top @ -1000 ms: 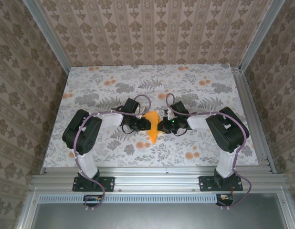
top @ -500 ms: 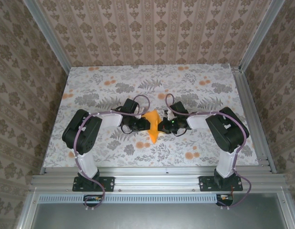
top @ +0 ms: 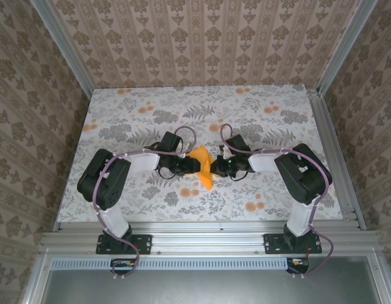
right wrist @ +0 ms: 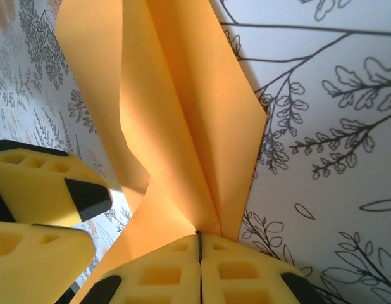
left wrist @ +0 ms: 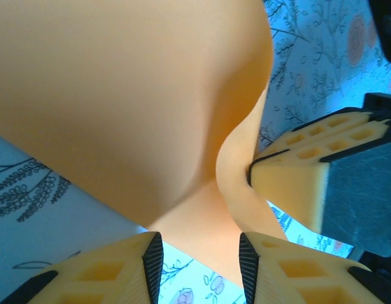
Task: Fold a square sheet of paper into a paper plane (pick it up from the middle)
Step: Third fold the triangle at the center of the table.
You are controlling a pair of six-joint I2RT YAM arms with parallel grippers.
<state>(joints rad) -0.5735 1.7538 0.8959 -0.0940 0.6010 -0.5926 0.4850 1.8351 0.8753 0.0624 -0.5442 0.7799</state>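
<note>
The square sheet of paper (top: 204, 170), bright orange and folded along a centre crease into a pointed shape, hangs between the two grippers at the table's middle, its tip toward the near edge. My right gripper (right wrist: 198, 239) is shut on the crease, and the folded flaps (right wrist: 183, 107) fan out beyond its fingers. My left gripper (left wrist: 200, 269) is open; a curled flap of the paper (left wrist: 132, 95) reaches down between its fingertips (left wrist: 152, 259) without being pinched. The right gripper's fingers (left wrist: 303, 183) press the paper's edge in the left wrist view.
The table (top: 119, 114) has a grey and orange floral cover. Patterned walls enclose it on three sides, with metal rails (top: 335, 145) along the edges. Both arms' elbows (top: 104, 180) sit near the front corners.
My left gripper's jaws have opened off the paper. The left arm's elbow has shifted left and nearer. The paper's tip has swung slightly right; the right gripper holds as before.
</note>
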